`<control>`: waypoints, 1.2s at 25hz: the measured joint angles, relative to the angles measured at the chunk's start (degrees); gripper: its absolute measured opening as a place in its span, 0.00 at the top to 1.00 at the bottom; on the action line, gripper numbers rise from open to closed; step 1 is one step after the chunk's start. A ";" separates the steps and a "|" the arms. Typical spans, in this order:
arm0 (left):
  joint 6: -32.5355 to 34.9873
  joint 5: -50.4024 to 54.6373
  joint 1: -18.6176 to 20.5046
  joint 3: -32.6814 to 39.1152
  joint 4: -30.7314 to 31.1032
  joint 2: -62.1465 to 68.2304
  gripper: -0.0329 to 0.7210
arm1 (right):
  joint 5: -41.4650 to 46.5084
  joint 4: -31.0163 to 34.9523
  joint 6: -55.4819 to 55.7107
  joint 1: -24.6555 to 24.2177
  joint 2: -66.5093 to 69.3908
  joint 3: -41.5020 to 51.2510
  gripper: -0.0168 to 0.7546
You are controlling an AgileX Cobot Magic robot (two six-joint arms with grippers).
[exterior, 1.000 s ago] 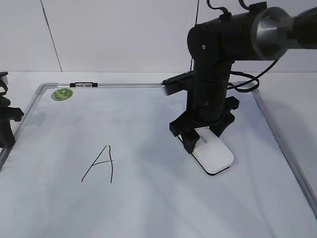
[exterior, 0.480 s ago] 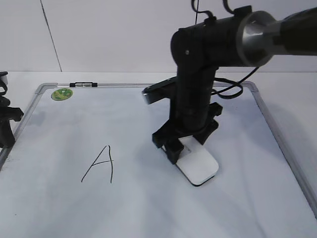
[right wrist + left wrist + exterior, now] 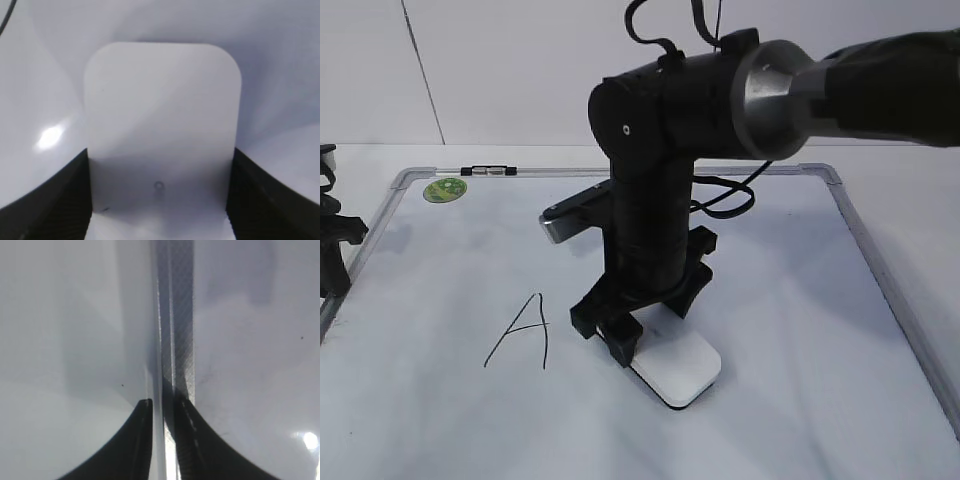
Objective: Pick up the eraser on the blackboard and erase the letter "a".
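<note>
My right gripper is shut on the white eraser, which lies flat on the blackboard near its front middle. In the right wrist view the eraser fills the space between the two dark fingers. A tall capital "A" in black marker stands to the left of the eraser. No small lowercase "a" shows in any view. My left gripper sits at the board's left edge. In the left wrist view its fingers are closed on the grey frame.
A round green sticker and a small black-and-silver clip sit at the board's top left. The grey frame runs down the right side. The big black right arm hides the board's middle.
My right gripper has slid the eraser over the board to the left and toward the front, closer to the capital "A". The left arm has not moved.
</note>
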 joint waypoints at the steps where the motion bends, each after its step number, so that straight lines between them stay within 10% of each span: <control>1: 0.00 0.00 0.00 0.00 0.00 0.00 0.80 | 1.24 0.00 0.00 0.09 0.10 -1.26 0.22; 9: 0.00 -0.13 0.00 0.00 0.00 0.00 0.79 | 2.52 -0.46 0.00 -1.54 0.10 -11.69 0.22; 30: 0.00 -0.13 0.00 0.00 0.21 0.00 0.75 | 2.83 -2.47 5.52 -25.82 -3.22 -4.49 0.22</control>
